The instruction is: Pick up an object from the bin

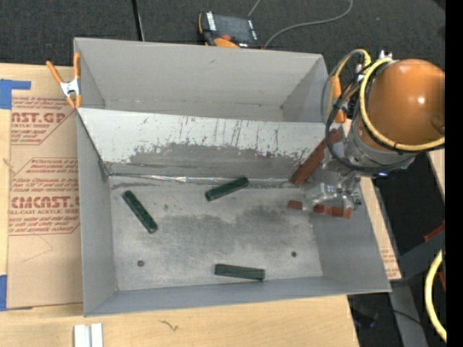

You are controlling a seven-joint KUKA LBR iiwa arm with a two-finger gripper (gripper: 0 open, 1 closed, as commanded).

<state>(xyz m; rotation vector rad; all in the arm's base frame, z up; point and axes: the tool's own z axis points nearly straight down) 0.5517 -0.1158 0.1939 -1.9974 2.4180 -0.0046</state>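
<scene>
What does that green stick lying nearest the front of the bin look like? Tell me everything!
The front green stick is a short, dark bar with straight sides and squared ends. It looks like dull plastic or rubber. It lies flat on the bin floor close to the front wall, almost level across the view, with its right end a touch lower. Only the floor touches it. The left green stick and the back green stick lie well apart from it, and the gripper is over by the right wall.

Black-and-orange box (228, 27), dark floor (72, 6), wooden tabletop (217, 325)
</scene>
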